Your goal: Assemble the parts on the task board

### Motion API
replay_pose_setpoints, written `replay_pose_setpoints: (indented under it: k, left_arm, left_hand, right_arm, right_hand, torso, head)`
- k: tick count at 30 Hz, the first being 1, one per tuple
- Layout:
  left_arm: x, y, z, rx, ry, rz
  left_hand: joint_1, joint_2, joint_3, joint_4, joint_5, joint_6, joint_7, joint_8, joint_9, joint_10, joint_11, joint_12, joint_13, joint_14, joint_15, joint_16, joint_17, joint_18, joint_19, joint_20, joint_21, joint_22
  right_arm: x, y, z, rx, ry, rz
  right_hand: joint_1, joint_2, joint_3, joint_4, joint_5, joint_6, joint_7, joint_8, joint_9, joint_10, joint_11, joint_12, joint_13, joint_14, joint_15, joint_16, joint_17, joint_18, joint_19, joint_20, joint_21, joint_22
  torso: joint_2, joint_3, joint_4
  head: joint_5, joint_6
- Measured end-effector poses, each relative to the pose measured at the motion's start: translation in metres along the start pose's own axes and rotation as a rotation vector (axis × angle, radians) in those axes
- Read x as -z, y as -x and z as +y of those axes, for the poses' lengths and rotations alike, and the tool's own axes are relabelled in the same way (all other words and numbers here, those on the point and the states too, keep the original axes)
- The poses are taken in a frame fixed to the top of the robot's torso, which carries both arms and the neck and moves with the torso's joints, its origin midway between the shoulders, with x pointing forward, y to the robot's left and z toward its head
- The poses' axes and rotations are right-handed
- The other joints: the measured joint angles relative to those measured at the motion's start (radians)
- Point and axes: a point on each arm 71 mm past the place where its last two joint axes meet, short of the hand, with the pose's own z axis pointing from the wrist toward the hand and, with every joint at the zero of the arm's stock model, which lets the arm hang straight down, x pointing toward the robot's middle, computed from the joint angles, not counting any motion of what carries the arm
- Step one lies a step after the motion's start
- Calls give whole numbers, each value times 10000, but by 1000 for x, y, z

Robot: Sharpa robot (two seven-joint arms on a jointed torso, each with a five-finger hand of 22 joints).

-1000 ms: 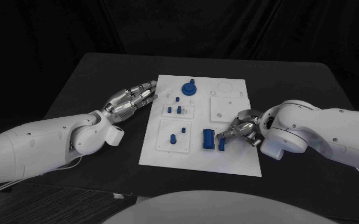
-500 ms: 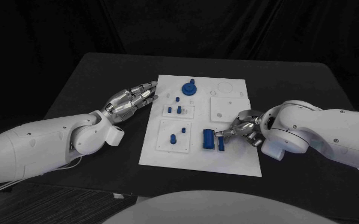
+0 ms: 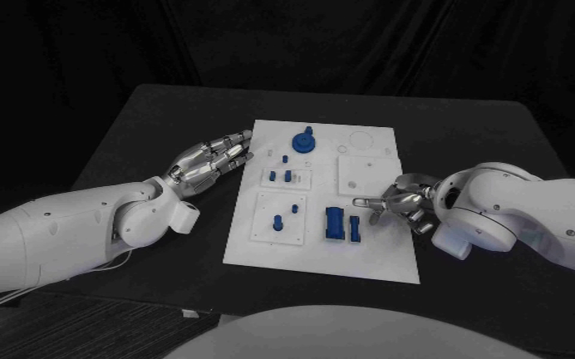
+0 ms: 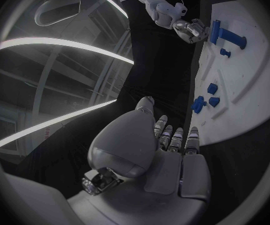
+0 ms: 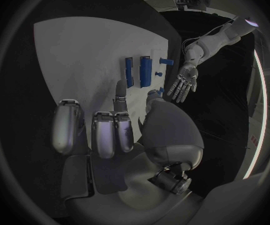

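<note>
The right hand hovers empty, fingers curled, beside two blue bars on the board. The left hand hovers open. Next likely calls for gripping one bar.

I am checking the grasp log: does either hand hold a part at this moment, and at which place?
Nothing is held. The right hand is closed beside the two long blue parts, which lie on the task board. The left hand hovers open at the board's edge.

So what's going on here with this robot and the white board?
A two-armed robot is assembling small blue parts on the white task board. The right robot hand hovers at the board's right edge with fingers curled, holding nothing, right beside two upright blue blocks. The left robot hand hovers open at the board's left edge. A round blue knob sits near the far end.
</note>
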Motion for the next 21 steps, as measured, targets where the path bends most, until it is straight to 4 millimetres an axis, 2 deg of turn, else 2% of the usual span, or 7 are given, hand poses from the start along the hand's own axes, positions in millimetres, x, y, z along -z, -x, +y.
replay_pose_setpoints:
  k: [6,7,11,14,16,20,21]
  left_arm:
    - [3,0,-2,-9,-152,-52]
    - [4,0,-3,-17,-177,-71]
    - [8,-1,-5,-79,-263,-177]
    - [10,-2,-6,-192,-297,-256]
    - [10,-5,-6,-293,-314,-293]
    - [9,-10,-6,-513,-338,-382]
    - [8,-10,-6,-572,-342,-416]
  left_hand:
    - [-3,-2,0,3,-1,127,46,116,3,20,17,121,1,0,0,0,0,0,0,-2,1,0]
    - [-9,-8,0,5,-5,130,45,116,4,21,17,122,1,0,0,0,0,0,1,-4,1,0]
    - [-11,-8,97,353,-67,167,12,118,5,23,18,203,1,-1,-4,0,0,0,63,-66,1,0]
    - [-317,-110,10,460,-481,208,-30,194,5,37,27,280,1,-299,-302,0,0,2,127,-206,0,-2]
    - [-552,-120,4,466,-974,381,-204,272,9,127,-127,310,1,-249,-499,0,0,4,51,-344,-1,-3]
    - [-1310,-111,-171,634,-2300,576,-408,265,9,-31,-413,309,1,51,-809,0,0,6,185,-703,-1,-3]
    - [-1331,-109,-220,587,-2471,563,-409,258,9,22,-418,309,1,52,-810,0,0,5,106,-778,-1,-3]
  right_arm:
    - [17,25,10,-558,1045,-1327]
    - [20,29,12,-657,1291,-1586]
    - [29,45,25,-1112,2734,-2839]
    - [34,54,35,-1510,4076,-3730]
    - [36,60,38,-1804,4970,-4258]
    - [35,63,34,-2388,6283,-4832]
    - [34,62,32,-2534,6518,-4880]
  right_hand:
    - [-581,581,-830,1,904,-68,-175,85,197,105,-108,-163,0,-35,-106,-2366,-50,30,-694,-63,-2503,0]
    - [-624,624,-834,-2,905,-34,-210,85,230,104,-107,-828,0,-32,-99,-3112,-890,899,-865,-99,-3300,0]
    - [-898,909,-1625,25,1145,-250,5,80,231,-963,111,-5979,-2896,-721,116,-7936,-5735,942,-1977,100,-7566,-1510]
    - [-414,1361,-1975,102,1205,-826,578,-433,-399,-2333,538,-10239,-5872,-1373,703,-10719,-7523,939,-2491,554,-9595,-3265]
    - [-326,1282,-1977,91,1204,-871,625,-527,-460,-2518,710,-10777,-5955,-1387,797,-11339,-7589,940,-2390,693,-10073,-3385]
    - [-89,1035,-2106,-37,886,-1636,1388,-1110,-1241,-4924,1968,-13150,-7886,-3334,2090,-13758,-9298,929,-4031,1604,-12044,-5197]
    - [-64,830,-1889,-1,769,-1860,1266,-1260,-1514,-5682,2370,-13603,-8430,-4181,2516,-14387,-9802,929,-4752,1895,-12323,-5801]
  torso:
    - [-2,2,-1]
    - [-2,2,-1]
    - [-3,2,-2]
    - [-7,3,-1]
    - [-18,8,0]
    - [-80,15,0]
    - [-100,19,0]
  head:
    - [-58,0]
    - [-80,0]
    - [-155,0]
    - [-221,0]
    - [-239,0]
    - [-235,0]
    - [-229,0]
